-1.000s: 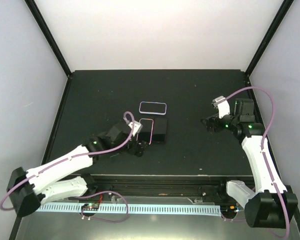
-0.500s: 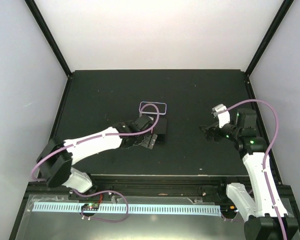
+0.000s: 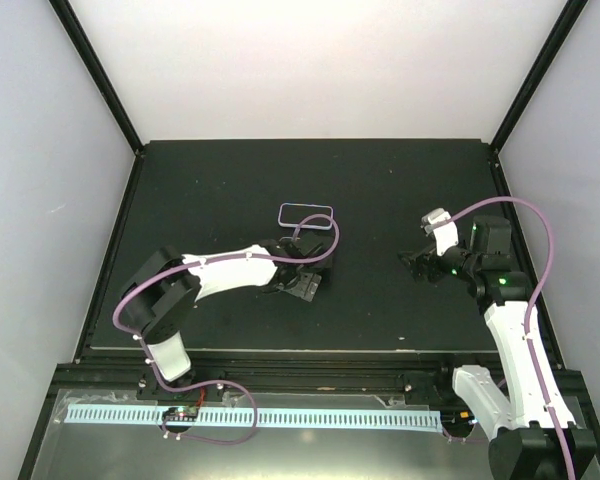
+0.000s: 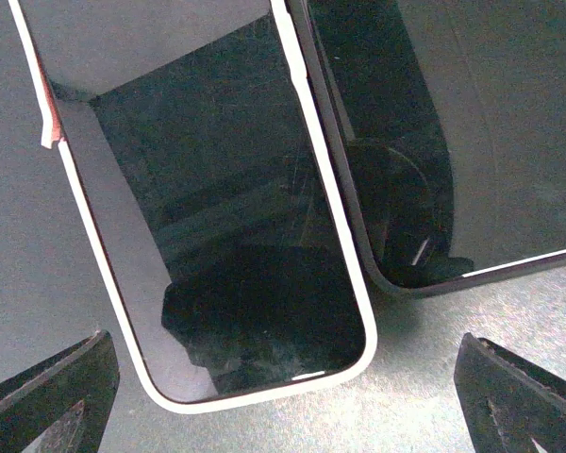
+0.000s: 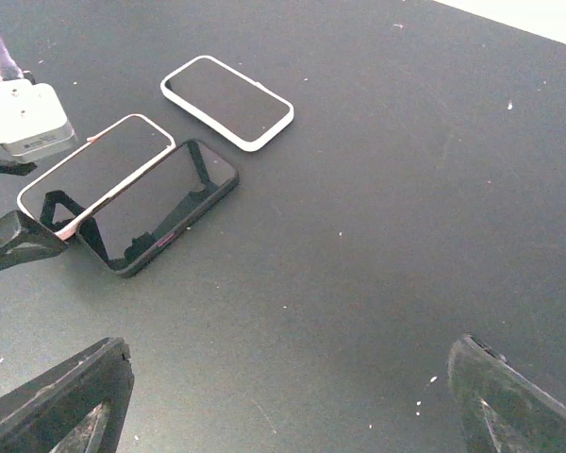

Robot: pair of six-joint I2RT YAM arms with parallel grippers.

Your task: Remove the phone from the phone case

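On the black matte table point(image 3: 210, 190) the pink-white-rimmed cased phone point(image 4: 217, 217) lies flat, a glossy black phone point(image 4: 424, 132) against its 3 o'clock side and a white-rimmed phone point(image 5: 228, 101) apart at 12 o'clock (the white left arm point(image 3: 230, 268) partly hides the pair from overhead), with the left gripper point(image 4: 283, 415) spread wide and empty over them and the right gripper point(image 5: 288, 406) wide and empty at 3 o'clock.

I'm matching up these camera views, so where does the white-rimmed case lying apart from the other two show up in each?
Top external: white-rimmed case at centre, just beyond the left gripper.
Left wrist: not in it.
Right wrist: the case is at upper left.
Shared landmark: the black phone, its near neighbour there, also fills the right of the left wrist view.
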